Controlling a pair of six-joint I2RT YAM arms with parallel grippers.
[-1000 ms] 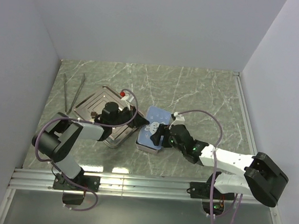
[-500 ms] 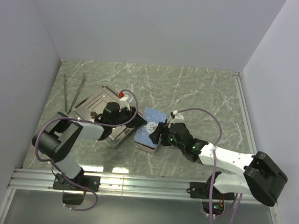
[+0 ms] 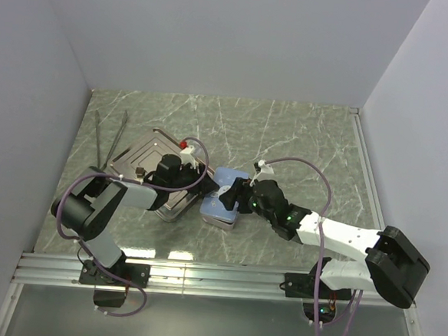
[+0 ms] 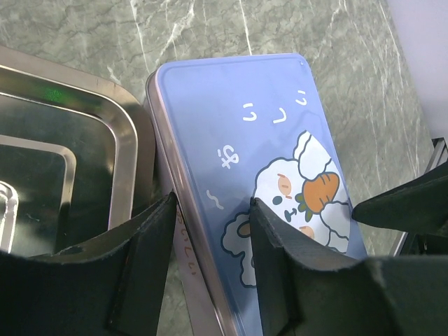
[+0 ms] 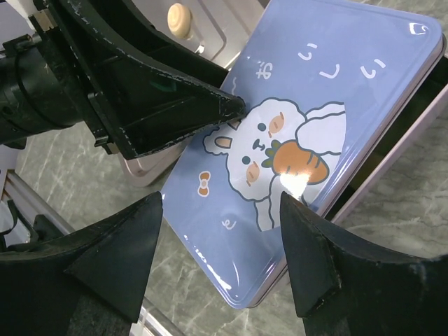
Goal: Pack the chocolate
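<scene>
The silver tin [image 3: 220,208] with its blue rabbit-print lid [image 4: 259,147] [image 5: 308,133] lies beside the ridged steel tray [image 3: 136,156]. The lid sits askew, and a dark gap shows along one side [image 5: 402,164]. My left gripper [image 4: 210,210] [image 3: 205,184] is open, straddling the lid's tray-side edge: one finger over the lid, the other outside the tin wall. My right gripper [image 5: 220,210] [image 3: 230,193] is open above the lid's opposite corner. One cream chocolate [image 5: 180,19] lies on the tray, and a small dark lump [image 3: 141,168] shows there too. Any chocolate inside the tin is hidden.
Two thin metal rods [image 3: 109,137] lie at the back left of the marble table [image 3: 303,135]. The tray [image 4: 91,140] touches the tin's side. White walls close in the table on three sides.
My left gripper's jaws have spread apart on the lid's edge. The tin and lid have shifted slightly left, toward the tray, with the right gripper following.
</scene>
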